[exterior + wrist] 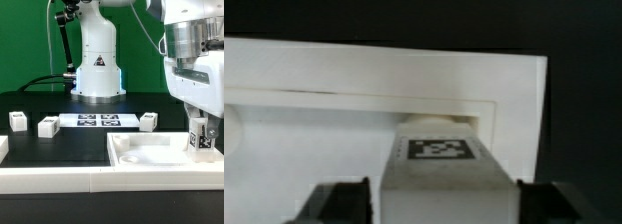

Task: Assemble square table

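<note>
Standing up on the big white square table top [150,152] is one short white leg [199,138]. It has a black-and-white tag on its side. The leg is near the side of the top that is on the exterior view's right.

The tool [201,146] hangs right over this leg, with one finger on each side of it. In the wrist view the leg [441,150] fills most of the space between the two dark fingers [345,200], and its tag faces the camera. The tool is opening and letting go of the leg.

The square table top lies flat on the black desk [60,150], on the exterior view's right.

Three other legs lie on the desk, farther back. Two of them [18,121] [47,126] are close together on the exterior view's left. The third [149,121] is just beside the marker board [97,120], on its right in the exterior view.

A long white rail [50,180] runs along the front of the desk. The robot's white base [97,65] stands at the back.
</note>
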Controlling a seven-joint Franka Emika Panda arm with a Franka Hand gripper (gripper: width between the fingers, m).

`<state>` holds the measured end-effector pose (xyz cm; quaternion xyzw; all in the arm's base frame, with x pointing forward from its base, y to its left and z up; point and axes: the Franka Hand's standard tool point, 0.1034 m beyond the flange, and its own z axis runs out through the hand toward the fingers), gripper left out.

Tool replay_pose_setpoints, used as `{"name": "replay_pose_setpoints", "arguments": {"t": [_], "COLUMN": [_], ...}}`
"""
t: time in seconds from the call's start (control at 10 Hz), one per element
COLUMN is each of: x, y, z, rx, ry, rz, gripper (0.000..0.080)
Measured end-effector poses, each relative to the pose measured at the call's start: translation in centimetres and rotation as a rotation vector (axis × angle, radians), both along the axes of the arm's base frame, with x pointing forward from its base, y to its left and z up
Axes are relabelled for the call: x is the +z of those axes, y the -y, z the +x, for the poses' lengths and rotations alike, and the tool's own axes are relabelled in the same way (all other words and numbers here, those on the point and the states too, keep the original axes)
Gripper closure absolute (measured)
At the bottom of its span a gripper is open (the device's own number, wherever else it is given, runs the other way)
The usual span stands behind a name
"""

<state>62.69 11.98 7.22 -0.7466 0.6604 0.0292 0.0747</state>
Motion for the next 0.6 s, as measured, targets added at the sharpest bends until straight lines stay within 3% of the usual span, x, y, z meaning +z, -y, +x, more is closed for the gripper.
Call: {"name": "replay_pose_setpoints", "arguments": {"t": [0.1,0.2,0.3,0.6], "x": [0.01,0.02,-0.02,-0.08], "y": [-0.05,-0.04,-0.11,-0.06], "z": [0.0,0.02,-0.01,-0.03], "rx": [0.009,0.09,0.178,0.408], "ry": [0.001,0.014,0.026,0.06], "rz": [0.0,-0.008,-0.012,-0.025], "gripper": [0.0261,0.0184,0.016,0.0151]}}
